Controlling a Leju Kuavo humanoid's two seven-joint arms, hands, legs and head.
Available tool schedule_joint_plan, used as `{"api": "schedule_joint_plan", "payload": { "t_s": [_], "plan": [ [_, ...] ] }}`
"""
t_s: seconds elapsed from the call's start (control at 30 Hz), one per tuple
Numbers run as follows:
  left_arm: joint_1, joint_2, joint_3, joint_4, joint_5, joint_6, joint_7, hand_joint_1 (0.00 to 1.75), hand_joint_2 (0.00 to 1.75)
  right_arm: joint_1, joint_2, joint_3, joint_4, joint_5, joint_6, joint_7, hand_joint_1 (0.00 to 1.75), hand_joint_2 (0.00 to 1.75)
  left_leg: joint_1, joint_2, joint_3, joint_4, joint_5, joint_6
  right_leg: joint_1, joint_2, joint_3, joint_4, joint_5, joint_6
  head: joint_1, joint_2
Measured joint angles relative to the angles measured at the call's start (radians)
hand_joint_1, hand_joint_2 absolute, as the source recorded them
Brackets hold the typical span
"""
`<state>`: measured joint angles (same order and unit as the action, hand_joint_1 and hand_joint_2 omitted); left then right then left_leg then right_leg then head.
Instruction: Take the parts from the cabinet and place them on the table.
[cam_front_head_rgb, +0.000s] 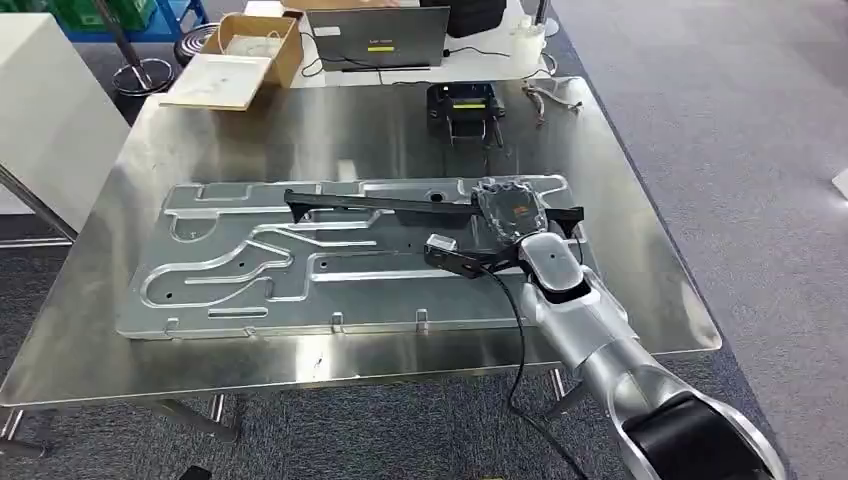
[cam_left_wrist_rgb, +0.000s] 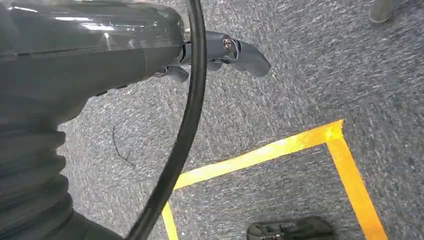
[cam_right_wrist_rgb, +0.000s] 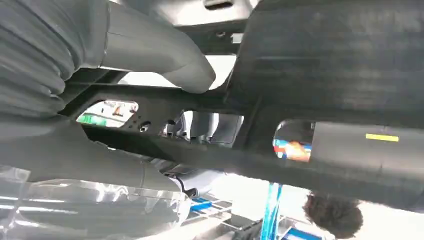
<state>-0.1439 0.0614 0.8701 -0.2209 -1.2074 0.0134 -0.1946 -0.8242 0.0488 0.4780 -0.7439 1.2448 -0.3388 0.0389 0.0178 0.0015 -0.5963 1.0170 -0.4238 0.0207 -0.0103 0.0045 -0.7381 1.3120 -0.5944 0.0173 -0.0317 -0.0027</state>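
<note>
Right robot hand (cam_front_head_rgb: 510, 212): clamped on the long black part (cam_front_head_rgb: 400, 205), near its right end, over the table (cam_front_head_rgb: 660, 300).
Left robot hand (cam_left_wrist_rgb: 220, 52): hangs above carpet; fingers apart or together, I cannot tell.
Black part: lies across the stamped metal panel (cam_front_head_rgb: 240, 270); resting on it or just above, unclear.
Risk: gripped off-centre, the free left end could swing or scrape the panel on release.
Far edge: black device (cam_front_head_rgb: 462, 105) well apart.
</note>
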Motion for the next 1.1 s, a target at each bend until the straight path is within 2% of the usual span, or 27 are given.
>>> {"api": "schedule_joint_plan", "payload": {
  "t_s": [0.03,0.07,0.13,0.17,0.2,0.3,0.33,0.37,0.4,0.43,0.47,0.5,0.53,0.57,0.6,0.63,0.67,0.7,0.8,0.83,0.87,0.9,0.97,1.0,1.03,1.07,1.1],
  "plan": [
    [0.001,0.0,0.0,0.0,0.0,0.0,0.0,0.0,1.75,0.005,0.0,0.0,-0.002,-0.001,0.0,0.0,1.75,1.75,0.0,-0.001,-0.003,0.003,0.0,0.0,-0.002,0.0,-0.001,0.007,0.01,0.001,0.0,0.0],
    [0.002,0.0,0.001,0.0,0.0,-0.002,0.0,0.0,1.75,0.005,0.0,0.0,-0.004,-0.003,0.001,-0.001,1.75,1.75,0.0,-0.002,-0.005,0.005,0.0,-0.001,-0.004,-0.001,0.018,-0.027,0.039,0.0,0.0,0.0],
    [0.002,0.0,0.001,0.0,-0.001,-0.002,0.0,0.0,1.75,0.004,0.0,0.0,-0.011,-0.005,0.01,0.0,1.75,1.75,0.0,-0.005,-0.004,0.007,-0.005,-0.005,-0.004,-0.002,0.101,-0.183,0.123,-0.008,0.0,0.0],
    [0.001,0.0,0.001,0.0,-0.003,-0.002,0.0,0.0,1.75,0.003,0.0,-0.001,-0.014,-0.006,0.015,0.0,1.75,1.75,0.0,-0.005,-0.005,0.008,-0.006,-0.009,-0.003,-0.002,0.133,-0.248,0.142,-0.012,0.0,0.0],
    [0.001,0.0,0.001,0.0,-0.003,-0.002,0.0,0.0,1.75,0.001,0.0,-0.001,-0.015,-0.006,0.016,0.0,1.75,1.75,-0.008,-0.005,-0.01,0.012,-0.006,-0.016,0.004,-0.001,0.144,-0.275,0.129,-0.016,0.0,0.0],
    [0.002,0.0,0.001,0.0,-0.004,-0.002,0.0,0.0,1.75,0.003,0.003,-0.001,-0.02,-0.006,0.017,0.0,1.75,1.75,-0.005,-0.005,-0.013,0.005,0.004,-0.035,0.008,-0.001,0.136,-0.278,0.136,-0.027,0.0,0.0],
    [0.003,0.001,0.001,0.0,-0.004,-0.002,-0.001,0.0,1.75,0.002,0.003,-0.001,-0.021,-0.007,0.017,0.0,1.75,1.75,-0.004,-0.007,-0.014,0.006,0.002,-0.041,0.002,-0.002,0.138,-0.286,0.142,-0.035,0.0,0.0],
    [0.004,0.002,0.001,0.0,-0.003,-0.002,-0.001,0.0,1.75,0.002,0.003,-0.001,-0.023,-0.007,0.017,0.0,1.75,1.75,-0.001,-0.005,-0.02,0.021,-0.012,-0.045,-0.001,-0.005,0.141,-0.292,0.146,-0.042,0.0,0.0],
    [0.005,0.003,0.001,0.0,-0.003,-0.002,-0.001,0.0,1.75,0.002,0.004,-0.001,-0.024,-0.007,0.017,0.002,1.75,1.75,-0.001,-0.005,-0.033,0.053,-0.039,-0.047,-0.001,-0.006,0.141,-0.292,0.147,-0.047,0.0,0.0],
    [0.005,0.003,0.001,0.0,-0.003,-0.002,0.0,0.0,1.75,0.003,0.004,-0.001,-0.024,-0.007,0.017,0.003,1.75,1.75,-0.001,-0.005,-0.071,0.143,-0.09,-0.051,-0.001,-0.006,0.139,-0.292,0.148,-0.05,0.0,0.0],
    [0.006,0.005,0.001,0.0,-0.003,-0.001,-0.001,0.0,1.75,0.004,0.005,-0.001,-0.023,-0.007,0.017,0.003,1.75,1.75,-0.001,-0.005,-0.106,0.223,-0.124,-0.054,0.0,-0.006,0.138,-0.292,0.148,-0.05,0.0,0.0],
    [0.007,0.005,0.001,0.0,-0.003,-0.001,0.0,0.0,1.75,0.006,0.006,-0.001,-0.023,-0.007,0.018,0.003,1.75,1.75,-0.001,-0.005,-0.137,0.294,-0.146,-0.057,0.001,-0.006,0.138,-0.291,0.148,-0.05,0.0,0.0],
    [0.01,0.005,0.001,0.0,-0.003,-0.001,-0.001,0.0,1.75,0.009,0.006,-0.001,-0.023,-0.007,0.018,0.003,1.75,1.75,0.0,-0.005,-0.149,0.321,-0.145,-0.057,0.001,-0.006,0.138,-0.289,0.148,-0.05,0.0,0.0],
    [0.012,0.005,0.001,0.0,-0.003,-0.001,0.0,0.0,1.75,0.01,0.006,-0.001,-0.023,-0.007,0.018,0.003,1.75,1.75,0.001,-0.005,-0.136,0.294,-0.119,-0.057,0.001,-0.005,0.138,-0.288,0.148,-0.05,0.0,0.0],
    [0.013,0.006,0.001,0.0,-0.003,-0.001,0.0,0.0,1.75,0.01,0.006,-0.001,-0.023,-0.007,0.018,0.003,1.75,1.75,0.002,-0.005,-0.105,0.23,-0.08,-0.056,0.001,-0.004,0.138,-0.287,0.148,-0.049,0.0,0.0],
    [0.013,0.007,0.001,0.0,-0.002,-0.001,0.0,0.0,1.75,0.009,0.006,-0.001,-0.024,-0.007,0.019,0.003,1.75,1.75,0.002,-0.004,-0.059,0.137,-0.033,-0.055,0.001,-0.004,0.139,-0.285,0.146,-0.048,0.0,0.0],
    [0.012,0.008,0.001,0.0,0.0,-0.002,-0.001,0.0,1.75,0.008,0.006,-0.001,-0.024,-0.007,0.023,0.003,1.75,1.75,0.003,-0.004,-0.018,0.053,0.001,-0.051,0.001,-0.004,0.139,-0.283,0.145,-0.045,0.0,0.0],
    [0.011,0.008,0.001,0.0,0.002,-0.005,-0.001,0.0,1.75,0.008,0.006,-0.001,-0.025,-0.008,0.028,0.003,1.75,1.75,-0.003,-0.005,-0.001,0.021,-0.016,-0.048,0.009,-0.002,0.136,-0.279,0.143,-0.04,0.0,0.0],
    [0.017,0.008,0.003,0.0,0.005,-0.01,0.0,0.0,1.75,0.008,0.006,-0.001,-0.029,-0.01,0.037,0.006,1.75,1.75,-0.007,-0.007,-0.006,0.014,-0.012,-0.033,0.006,-0.001,0.129,-0.284,0.151,-0.025,0.0,0.0],
    [0.017,0.008,0.004,0.0,0.005,-0.01,0.0,0.0,1.75,0.007,0.006,-0.001,-0.029,-0.01,0.039,0.006,1.75,1.75,-0.003,-0.006,-0.005,0.008,-0.008,-0.025,0.008,-0.001,0.13,-0.284,0.151,-0.018,0.0,0.0],
    [0.017,0.008,0.004,0.0,0.004,-0.009,0.0,0.0,1.75,0.008,0.006,-0.001,-0.032,-0.01,0.04,0.008,1.75,1.75,0.003,-0.004,-0.002,0.001,-0.002,-0.017,0.004,-0.002,0.127,-0.276,0.141,-0.014,0.0,0.0],
    [0.015,0.009,0.004,0.0,0.005,-0.009,0.0,0.0,1.75,0.006,0.006,-0.001,-0.032,-0.011,0.042,0.01,1.75,1.75,0.002,-0.004,-0.003,0.0,0.0,-0.012,0.004,-0.002,0.112,-0.241,0.114,-0.009,0.0,0.0],
    [0.016,0.009,0.006,0.0,0.006,-0.009,0.0,0.0,1.75,0.009,0.006,-0.001,-0.032,-0.013,0.047,0.011,1.75,1.75,0.001,-0.004,-0.008,0.0,0.002,-0.005,0.003,-0.002,0.041,-0.089,0.034,-0.005,0.0,0.0],
    [0.017,0.009,0.007,0.0,0.007,-0.009,0.001,0.0,1.75,0.013,0.006,-0.001,-0.032,-0.014,0.048,0.012,1.75,1.75,0.0,-0.003,-0.009,0.0,0.002,-0.004,0.003,-0.002,0.008,-0.021,0.01,-0.003,0.0,0.0],
    [0.017,0.009,0.008,0.0,0.008,-0.009,0.001,0.0,1.75,0.015,0.006,-0.001,-0.032,-0.015,0.048,0.012,1.75,1.75,0.0,-0.003,-0.01,0.0,0.002,-0.004,0.003,-0.002,-0.01,0.015,0.004,-0.002,0.0,0.0],
    [0.018,0.009,0.008,0.0,0.008,-0.009,0.001,0.0,1.75,0.016,0.006,-0.001,-0.032,-0.015,0.049,0.012,1.75,1.75,0.0,-0.004,-0.01,0.001,0.002,-0.004,0.001,-0.002,-0.009,0.014,0.02,-0.001,0.0,0.0],
    [0.018,0.008,0.008,0.0,0.008,-0.009,0.001,0.0,1.75,0.016,0.006,-0.001,-0.032,-0.015,0.049,0.012,1.75,1.75,0.0,-0.004,-0.01,0.002,0.002,-0.004,-0.001,-0.002,0.009,-0.026,0.051,-0.002,0.0,0.0]
  ]
}}
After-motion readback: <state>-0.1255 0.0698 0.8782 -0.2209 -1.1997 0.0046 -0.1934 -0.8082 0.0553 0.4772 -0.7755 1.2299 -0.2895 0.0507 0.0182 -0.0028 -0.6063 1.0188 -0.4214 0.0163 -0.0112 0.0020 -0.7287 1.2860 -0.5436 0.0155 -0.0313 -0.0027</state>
